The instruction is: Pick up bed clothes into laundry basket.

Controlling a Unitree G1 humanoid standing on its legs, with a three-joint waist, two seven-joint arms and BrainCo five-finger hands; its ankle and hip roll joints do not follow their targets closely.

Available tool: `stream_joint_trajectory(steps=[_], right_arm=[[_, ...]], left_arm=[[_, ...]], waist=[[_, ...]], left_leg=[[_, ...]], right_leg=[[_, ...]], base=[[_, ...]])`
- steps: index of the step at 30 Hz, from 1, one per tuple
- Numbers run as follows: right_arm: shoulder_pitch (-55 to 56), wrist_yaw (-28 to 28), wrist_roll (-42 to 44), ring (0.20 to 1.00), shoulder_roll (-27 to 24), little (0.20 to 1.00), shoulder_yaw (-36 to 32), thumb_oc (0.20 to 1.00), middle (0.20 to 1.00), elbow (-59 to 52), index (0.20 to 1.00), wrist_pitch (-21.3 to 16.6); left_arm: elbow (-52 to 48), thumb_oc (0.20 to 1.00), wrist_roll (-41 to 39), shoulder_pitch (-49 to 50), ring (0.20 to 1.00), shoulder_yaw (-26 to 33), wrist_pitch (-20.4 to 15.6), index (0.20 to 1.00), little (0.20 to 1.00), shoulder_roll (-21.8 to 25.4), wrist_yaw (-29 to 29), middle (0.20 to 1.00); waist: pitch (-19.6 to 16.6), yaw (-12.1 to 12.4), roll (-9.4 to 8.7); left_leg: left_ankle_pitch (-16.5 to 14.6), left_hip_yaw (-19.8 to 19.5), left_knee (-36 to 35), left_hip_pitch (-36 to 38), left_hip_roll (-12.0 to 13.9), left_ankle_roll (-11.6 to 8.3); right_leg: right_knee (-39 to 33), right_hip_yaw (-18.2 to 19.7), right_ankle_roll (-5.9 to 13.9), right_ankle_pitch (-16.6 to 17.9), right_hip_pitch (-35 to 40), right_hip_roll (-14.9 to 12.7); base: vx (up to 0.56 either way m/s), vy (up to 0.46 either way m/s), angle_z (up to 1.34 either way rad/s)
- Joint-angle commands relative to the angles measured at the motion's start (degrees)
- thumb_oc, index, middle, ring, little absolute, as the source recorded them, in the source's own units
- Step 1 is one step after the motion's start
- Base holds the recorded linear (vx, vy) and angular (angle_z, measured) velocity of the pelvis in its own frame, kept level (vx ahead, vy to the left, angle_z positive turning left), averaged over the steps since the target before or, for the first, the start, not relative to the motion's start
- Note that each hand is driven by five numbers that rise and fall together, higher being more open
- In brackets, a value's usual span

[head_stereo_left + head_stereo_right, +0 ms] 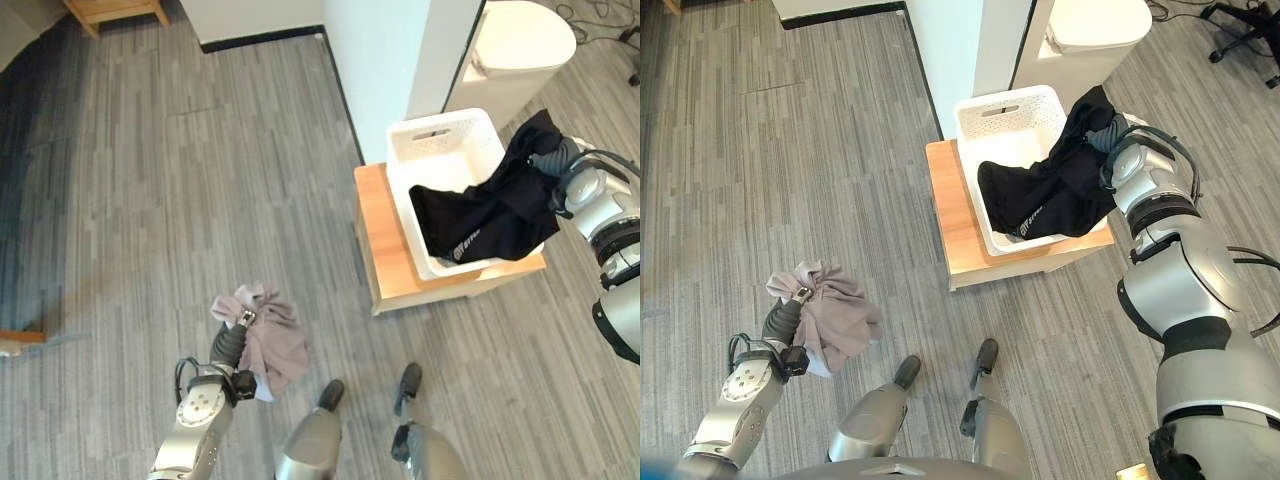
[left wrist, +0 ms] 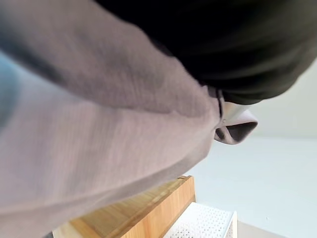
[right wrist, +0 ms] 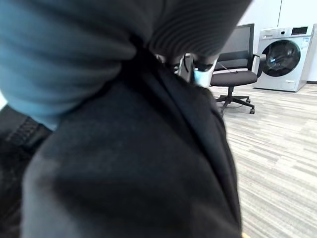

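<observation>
Bed clothes are showing as two pieces: a black garment (image 1: 1060, 190) and a pinkish-grey cloth (image 1: 270, 340). The right hand (image 1: 553, 160) is gripping the black garment, its fingers curled into the fabric, and the garment is draping from that hand over the rim and down into the white laundry basket (image 1: 440, 135) just beside it. The basket is sitting on a low wooden desk (image 1: 375, 240). The left hand (image 1: 232, 342) is clutching the pinkish-grey cloth, bunched around its fingers, hanging over the grey plank floor (image 1: 150, 200), well apart from the basket
</observation>
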Motion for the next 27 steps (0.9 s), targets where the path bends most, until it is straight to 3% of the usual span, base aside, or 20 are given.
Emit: stream_joint_trajectory(steps=[1,13,14,19,27], right_arm=[[-7.74,-1.80,-2.67,0.200,-2.53,0.200,3.15,0.200,0.200,-2.20,0.200,-1.17],[-11.48,-0.79,-1.57,0.200,3.53,0.200,5.49,0.200,0.200,-4.05,0.200,-1.67],[-10.56,0.47,-0.76,1.000,4.04,1.000,4.69,1.000,1.000,-1.67,1.000,-1.00],[-10.85,5.38,-2.64,1.000,4.74,1.000,5.79,1.000,1.000,4.30,1.000,1.01],[-10.26,7.08,-6.05,1.000,2.51,1.000,5.73,1.000,1.000,5.41,1.000,2.59]], left_arm=[[-6.02,0.200,-1.36,-1.72,0.200,0.68,-4.41,0.200,0.200,3.93,0.33,0.200],[-5.19,0.200,-2.24,-4.09,0.200,-0.92,-5.25,0.200,0.200,3.70,1.45,0.200],[-4.87,0.200,-2.22,-4.46,0.200,-0.95,-5.14,0.200,0.200,3.69,1.58,0.200],[-4.33,0.200,-1.71,-4.84,0.200,-0.87,-4.59,0.200,0.200,4.20,0.45,0.200],[-5.01,0.200,-0.93,-6.62,0.200,-0.66,-3.88,0.200,0.200,4.34,0.33,0.200]], waist=[[0.61,2.30,-0.09],[1.01,3.44,-0.09],[1.17,3.72,0.03],[1.29,4.02,0.17],[1.87,3.23,0.26]], left_leg=[[10.11,-1.99,-7.73,-2.59,0.53,0.02],[10.64,-2.73,-8.34,-2.96,0.53,-0.29],[10.72,-2.91,-8.39,-3.00,0.47,-0.27],[10.82,-3.20,-8.42,-3.05,0.25,-0.26],[10.96,-2.83,-8.76,-3.16,0.15,-0.17]], right_leg=[[2.63,-2.14,4.04,-12.02,9.13,-0.29],[1.94,-2.79,4.13,-12.01,9.09,-0.24],[1.96,-2.91,4.17,-11.93,9.03,-0.34],[1.94,-3.42,4.18,-11.99,9.27,-0.50],[2.22,-3.26,4.41,-11.62,8.81,-0.88]], base=[[0.00,0.000,0.00],[0.00,-0.005,0.01],[-0.01,0.002,0.08],[-0.01,0.000,0.10],[-0.01,0.008,0.02]])
